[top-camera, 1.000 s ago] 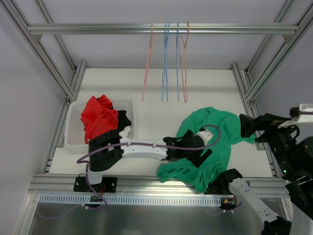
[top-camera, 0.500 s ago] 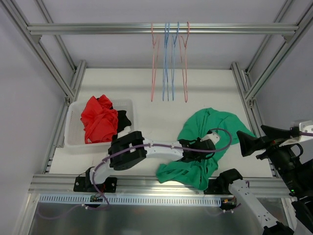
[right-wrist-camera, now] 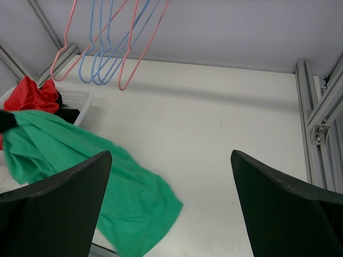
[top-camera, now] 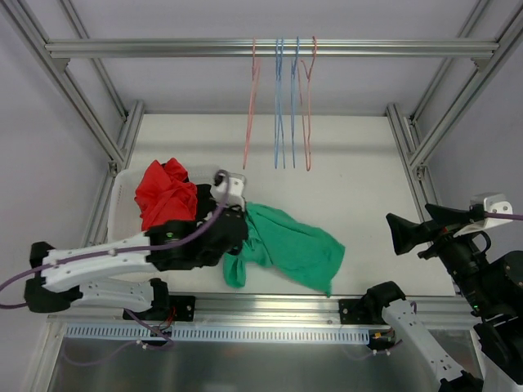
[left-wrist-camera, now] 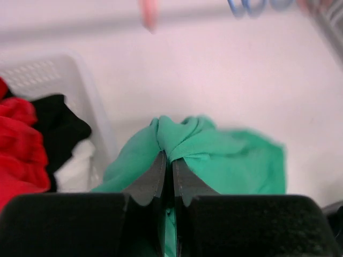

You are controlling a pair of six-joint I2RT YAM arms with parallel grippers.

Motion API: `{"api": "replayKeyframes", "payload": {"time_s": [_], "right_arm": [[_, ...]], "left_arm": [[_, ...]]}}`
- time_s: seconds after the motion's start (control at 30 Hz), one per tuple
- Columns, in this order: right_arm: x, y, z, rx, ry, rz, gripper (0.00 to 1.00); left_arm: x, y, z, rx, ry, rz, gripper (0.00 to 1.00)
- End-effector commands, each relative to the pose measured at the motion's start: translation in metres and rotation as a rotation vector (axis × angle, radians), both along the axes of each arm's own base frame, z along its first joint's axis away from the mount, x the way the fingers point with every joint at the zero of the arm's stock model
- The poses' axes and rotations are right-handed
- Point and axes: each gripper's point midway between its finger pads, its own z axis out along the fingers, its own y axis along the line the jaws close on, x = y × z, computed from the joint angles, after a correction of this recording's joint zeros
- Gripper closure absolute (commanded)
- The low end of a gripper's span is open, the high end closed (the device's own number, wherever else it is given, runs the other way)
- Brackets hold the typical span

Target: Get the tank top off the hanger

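My left gripper [top-camera: 237, 208] [left-wrist-camera: 167, 156] is shut on a bunched fold of the green tank top [top-camera: 294, 249] [left-wrist-camera: 230, 155] [right-wrist-camera: 80, 155]. It holds that fold beside the white basket [top-camera: 121, 184]. The rest of the cloth trails to the right across the white table. Several thin pink and blue hangers [top-camera: 278, 122] hang bare from the top rail, apart from the tank top. My right gripper [top-camera: 409, 233] [right-wrist-camera: 171, 214] is open above the table's right side, with nothing between its fingers.
The basket [left-wrist-camera: 64, 75] [right-wrist-camera: 75, 99] holds red clothes [top-camera: 163, 196] [left-wrist-camera: 16, 144] [right-wrist-camera: 35, 93] and black and white ones. Aluminium frame posts [top-camera: 417, 151] run along both sides of the table. The left arm [top-camera: 122, 257] lies along the near edge.
The left gripper shut on the tank top and swept left to the basket, dragging the cloth from the table's right side. The hangers swing slightly. The right arm shifted a little.
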Motion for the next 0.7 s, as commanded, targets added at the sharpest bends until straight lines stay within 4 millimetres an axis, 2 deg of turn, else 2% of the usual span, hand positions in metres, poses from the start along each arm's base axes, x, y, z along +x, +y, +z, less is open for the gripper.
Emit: {"api": "replayKeyframes", "payload": {"time_s": [0.0, 0.03, 0.07, 0.1, 0.13, 0.2, 0.23, 0.3, 0.33, 0.37, 0.4, 0.43, 0.47, 0.5, 0.53, 0.57, 0.6, 0.63, 0.67], "right_arm": [[0.004, 0.005, 0.021, 0.039, -0.073, 0.017, 0.01], [0.004, 0.005, 0.022, 0.041, -0.077, 0.017, 0.01], [0.006, 0.007, 0.022, 0.042, -0.075, 0.020, 0.00], [0.007, 0.008, 0.023, 0.043, -0.073, 0.021, 0.01], [0.008, 0.008, 0.024, 0.046, -0.077, 0.023, 0.01], [0.010, 0.009, 0.026, 0.052, -0.078, 0.023, 0.00], [0.011, 0.011, 0.027, 0.054, -0.079, 0.031, 0.01], [0.010, 0.017, 0.028, 0.062, -0.077, 0.063, 0.00], [0.009, 0.018, 0.029, 0.068, -0.083, 0.070, 0.00], [0.010, 0.019, 0.030, 0.070, -0.084, 0.075, 0.01], [0.010, 0.020, 0.030, 0.073, -0.084, 0.077, 0.00], [0.010, 0.021, 0.031, 0.073, -0.086, 0.080, 0.01], [0.011, 0.021, 0.031, 0.074, -0.084, 0.081, 0.00], [0.011, 0.022, 0.031, 0.074, -0.084, 0.083, 0.01], [0.011, 0.022, 0.031, 0.076, -0.083, 0.086, 0.01], [0.011, 0.023, 0.031, 0.075, -0.082, 0.089, 0.01], [0.012, 0.024, 0.032, 0.078, -0.080, 0.092, 0.01], [0.011, 0.024, 0.032, 0.080, -0.083, 0.095, 0.00], [0.011, 0.024, 0.032, 0.082, -0.082, 0.097, 0.00]], "left_arm": [[0.018, 0.062, 0.068, -0.032, -0.194, 0.195, 1.00], [0.020, 0.070, 0.083, -0.027, -0.225, 0.217, 1.00], [0.022, 0.079, 0.108, -0.019, -0.267, 0.236, 1.00], [0.024, 0.085, 0.122, -0.011, -0.292, 0.262, 1.00], [0.026, 0.098, 0.148, -0.040, -0.327, 0.320, 1.00], [0.028, 0.110, 0.170, 0.005, -0.362, 0.357, 1.00], [0.029, 0.118, 0.191, -0.031, -0.373, 0.383, 1.00], [0.038, 0.132, 0.208, -0.024, -0.381, 0.419, 1.00], [0.040, 0.138, 0.223, -0.064, -0.384, 0.418, 1.00], [0.043, 0.137, 0.230, -0.072, -0.384, 0.384, 1.00], [0.050, 0.144, 0.236, -0.065, -0.388, 0.414, 1.00], [0.051, 0.150, 0.252, -0.099, -0.402, 0.417, 1.00], [0.056, 0.144, 0.257, -0.070, -0.409, 0.391, 1.00], [0.059, 0.151, 0.266, -0.067, -0.421, 0.410, 1.00], [0.057, 0.159, 0.285, -0.084, -0.446, 0.413, 1.00], [0.062, 0.153, 0.290, -0.063, -0.454, 0.399, 1.00], [0.064, 0.157, 0.298, -0.061, -0.466, 0.407, 1.00], [0.065, 0.171, 0.314, -0.055, -0.493, 0.440, 1.00], [0.071, 0.170, 0.317, -0.035, -0.497, 0.452, 1.00]]}}
